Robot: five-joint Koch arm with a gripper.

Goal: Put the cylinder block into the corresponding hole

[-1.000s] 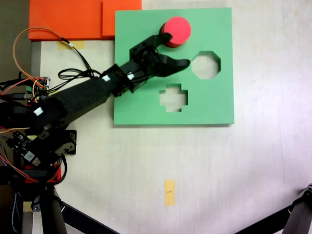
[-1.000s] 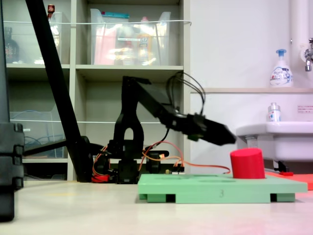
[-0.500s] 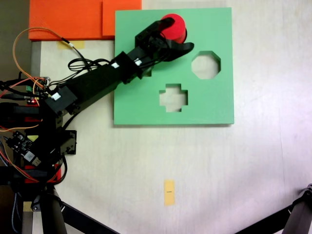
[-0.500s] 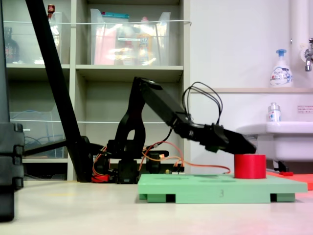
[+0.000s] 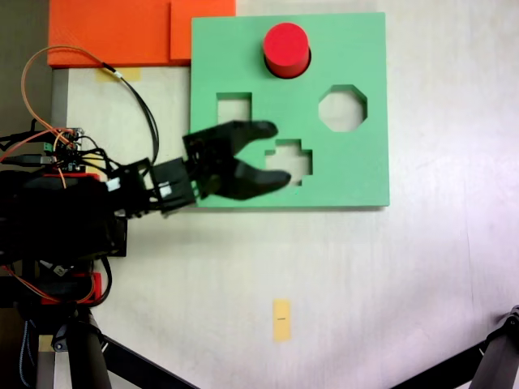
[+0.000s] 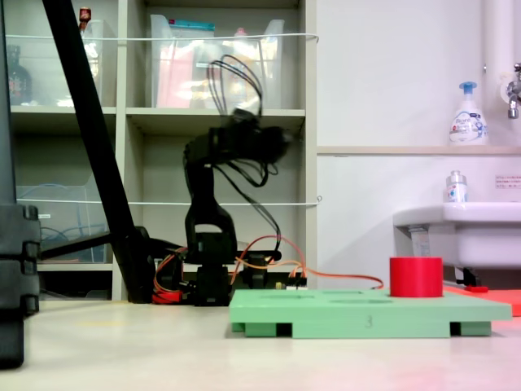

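The red cylinder block (image 5: 286, 49) stands upright near the far edge of the green foam board (image 5: 357, 174), sunk into the round hole, which it covers. Seen from the side, the cylinder block (image 6: 415, 277) rises partly above the board (image 6: 366, 314). My gripper (image 5: 277, 152) is open with nothing between its fingers. It hovers over the board's near left part, beside the cross-shaped cutout (image 5: 298, 152), well apart from the cylinder. In the side fixed view the arm (image 6: 240, 142) is folded back high above its base, motion-blurred.
The board also has a square cutout (image 5: 233, 106) and an octagonal cutout (image 5: 342, 108). Orange foam sheets (image 5: 122, 32) lie at the top left. Wires and circuit boards (image 5: 57, 154) crowd the arm's base. A yellow tape strip (image 5: 280, 319) marks the table. A tripod leg (image 6: 98, 155) leans across the shelves.
The gripper has let go of the cylinder and pulled back and up toward the base, still open. The cylinder stays seated in the round hole, and the square cutout is uncovered.
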